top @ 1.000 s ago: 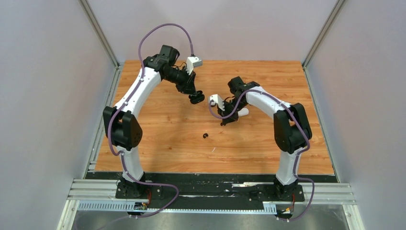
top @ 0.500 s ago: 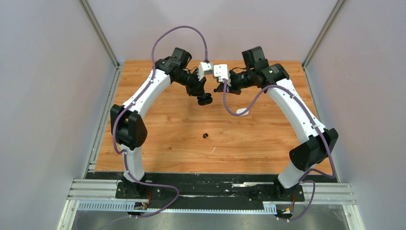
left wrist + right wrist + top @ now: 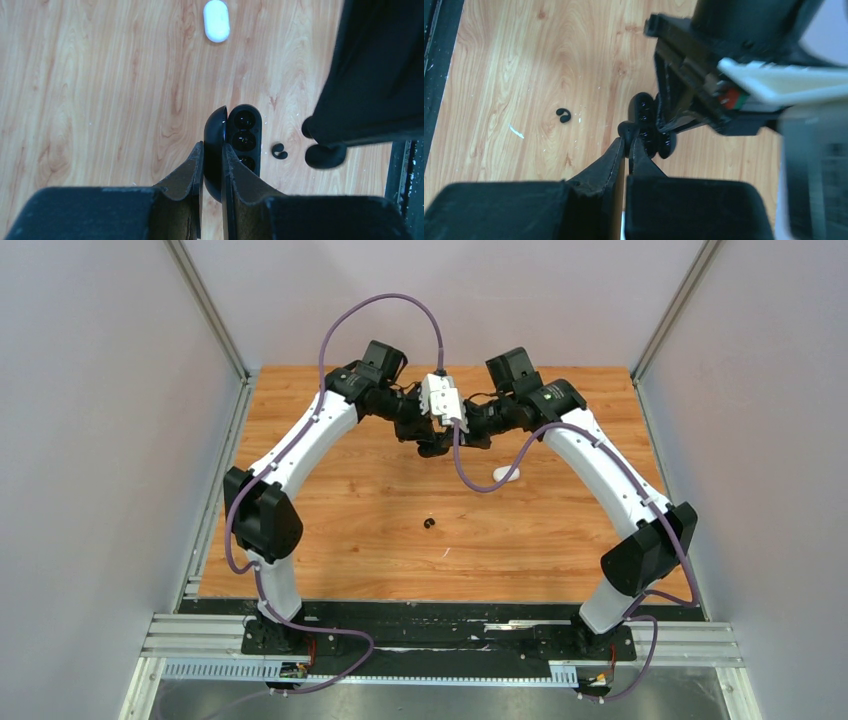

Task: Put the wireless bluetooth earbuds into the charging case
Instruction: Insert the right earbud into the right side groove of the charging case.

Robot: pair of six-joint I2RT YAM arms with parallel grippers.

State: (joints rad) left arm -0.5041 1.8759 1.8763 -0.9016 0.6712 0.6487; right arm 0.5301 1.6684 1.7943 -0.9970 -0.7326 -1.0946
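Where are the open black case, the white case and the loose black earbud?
open black case (image 3: 244, 131): left wrist view, on its tray of wells.
white case (image 3: 216, 20): left wrist view, middle of its top.
loose black earbud (image 3: 279, 151): left wrist view, its body.

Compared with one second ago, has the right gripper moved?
Yes. The right gripper has moved from beside the white case toward the far edge of the table, near the left gripper.

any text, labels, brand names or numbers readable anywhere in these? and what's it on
None can be read in any view.
The black charging case in the left gripper shows no marking, nor does the white case.
The black earbud in the right gripper is too small to tell.
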